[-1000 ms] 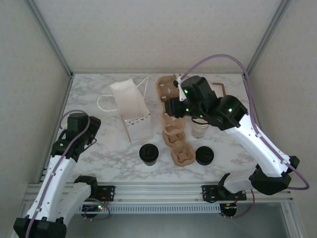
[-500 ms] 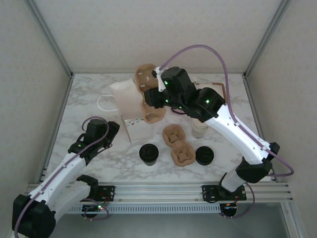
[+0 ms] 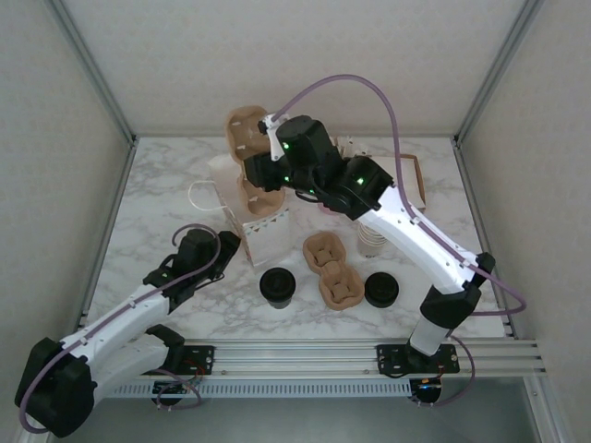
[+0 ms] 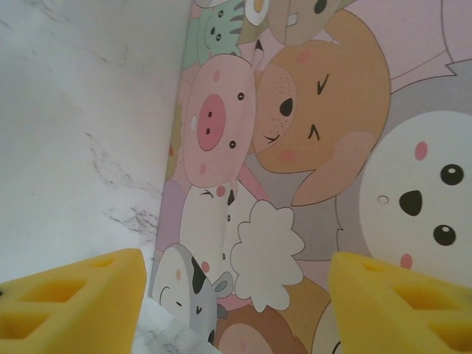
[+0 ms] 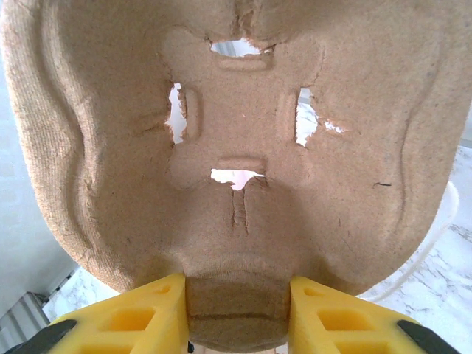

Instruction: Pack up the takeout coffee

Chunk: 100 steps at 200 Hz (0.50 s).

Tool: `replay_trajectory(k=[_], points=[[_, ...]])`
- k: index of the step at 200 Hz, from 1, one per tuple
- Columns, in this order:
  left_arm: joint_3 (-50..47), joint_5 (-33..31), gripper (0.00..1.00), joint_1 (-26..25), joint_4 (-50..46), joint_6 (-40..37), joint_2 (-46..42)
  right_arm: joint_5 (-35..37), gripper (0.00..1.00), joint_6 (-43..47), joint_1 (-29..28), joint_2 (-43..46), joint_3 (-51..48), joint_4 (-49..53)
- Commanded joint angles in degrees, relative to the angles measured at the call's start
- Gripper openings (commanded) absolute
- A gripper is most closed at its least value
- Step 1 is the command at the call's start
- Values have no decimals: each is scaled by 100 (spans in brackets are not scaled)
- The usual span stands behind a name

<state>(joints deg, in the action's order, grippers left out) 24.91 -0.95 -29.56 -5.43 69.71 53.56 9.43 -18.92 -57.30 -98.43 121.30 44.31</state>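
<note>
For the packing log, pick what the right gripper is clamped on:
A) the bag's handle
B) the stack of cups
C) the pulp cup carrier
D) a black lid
C: the right gripper has its yellow fingers on either side of the brown pulp cup carrier, above the paper bag.

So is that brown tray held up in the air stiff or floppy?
Probably stiff: the tray holds its shape though pinched only at its middle by the right fingers. Likely light, being thin moulded pulp with cut-outs.
</note>
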Motion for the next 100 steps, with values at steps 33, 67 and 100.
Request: replay_trajectory(k=[33,67,100], points=[[18,-174,67,-207,202,100,32,419,35,492,-75,-479,410,-60],[185,-682,69,-225,-773,-135,-486,516,35,716,-88,-913,754,102],[333,-1019,75,-225,-1450,-450,-1112,585,35,801,-95,-1264,1099,259]])
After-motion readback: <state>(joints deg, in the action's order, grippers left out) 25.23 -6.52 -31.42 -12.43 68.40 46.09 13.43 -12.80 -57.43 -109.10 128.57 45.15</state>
